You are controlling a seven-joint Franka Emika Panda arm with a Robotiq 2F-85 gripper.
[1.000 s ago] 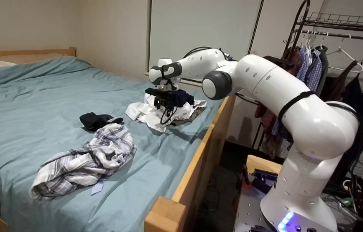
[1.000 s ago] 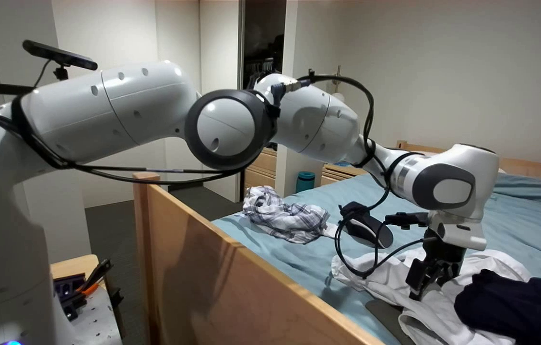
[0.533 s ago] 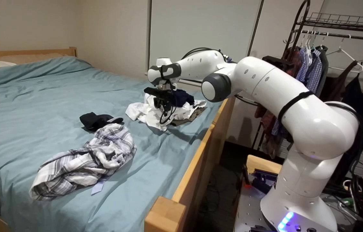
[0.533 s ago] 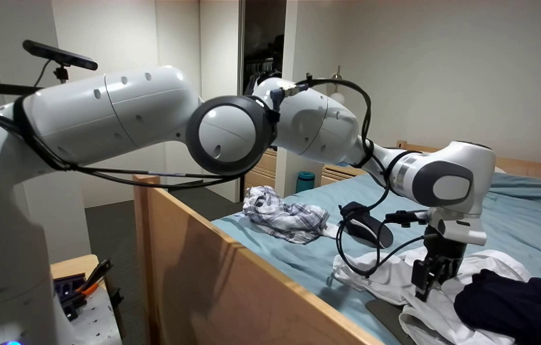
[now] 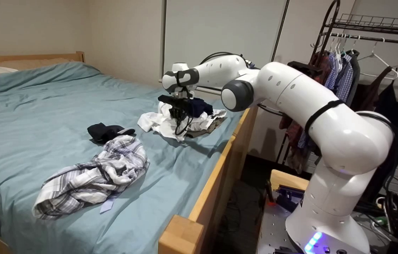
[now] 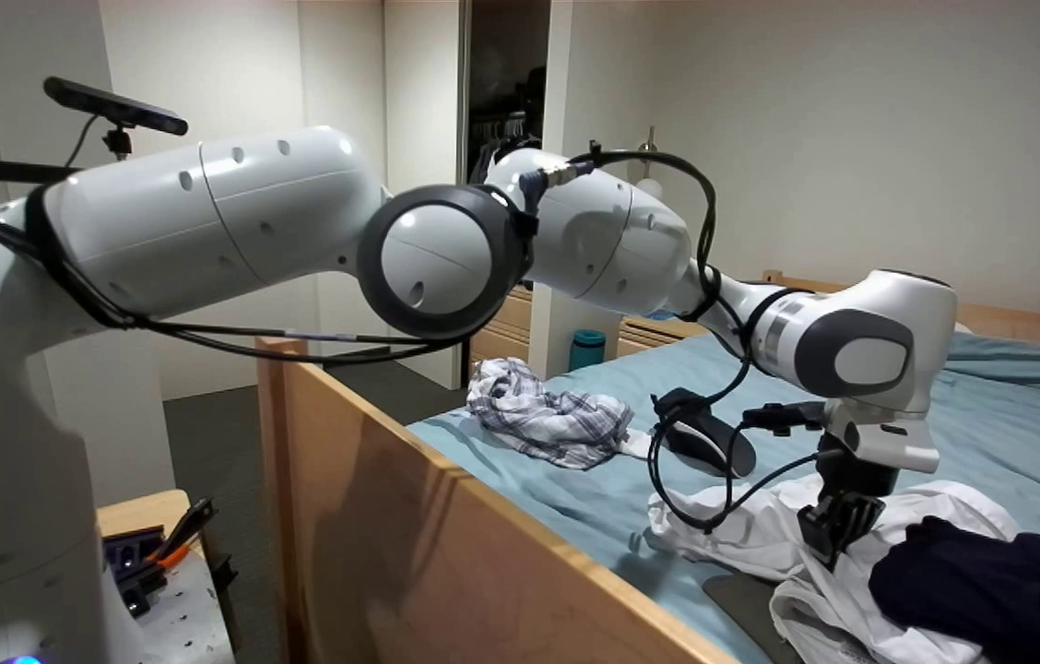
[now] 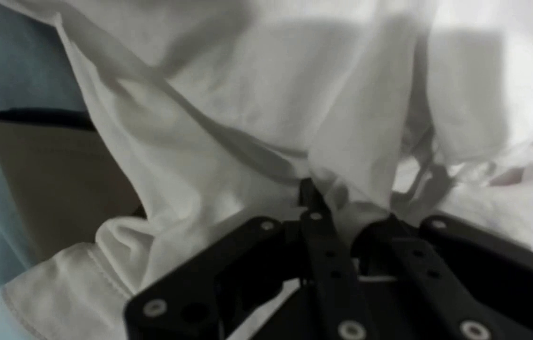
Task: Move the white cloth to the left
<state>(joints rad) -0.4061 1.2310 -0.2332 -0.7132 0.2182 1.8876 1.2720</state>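
1. White cloth (image 6: 755,539): one, crumpled, lying in loose folds on the blue cover (image 5: 61,106), a stitched edge showing in the wrist view.
2. Gripper (image 7: 351,212): one, black, pointing down into the white cloth; its fingers (image 7: 334,264) are clenched on a pinched fold of that cloth.
3. Navy garment (image 6: 981,581): one, bunched, resting on top of the white cloth, near the gripper; seen in both exterior views.
4. Brownish-grey piece (image 7: 54,174): one, flat, partly under the white cloth, a corner reaching out past the cloth's edge; kind cannot be told.
5. Wooden side board (image 6: 483,553): one, running along the border of the blue cover, near the white cloth and apart from it.
6. Robot arm (image 5: 290,84): one, white, reaching across the wooden side board to above the white cloth.
7. Black item (image 5: 103,132): one, with a grey part, on the blue cover, apart from the white cloth; kind uncertain.
8. Plaid garment (image 5: 96,176): one, white, grey and black, bunched on the blue cover, well apart from the white cloth.
9. Pale lavender scrap (image 5: 107,205): one, poking out from under the plaid garment, farther from the white cloth than the black item.
10. Clothes rack (image 5: 379,29): one, dark, with hung clothes (image 5: 343,72), well apart from the white cloth, in an exterior view.
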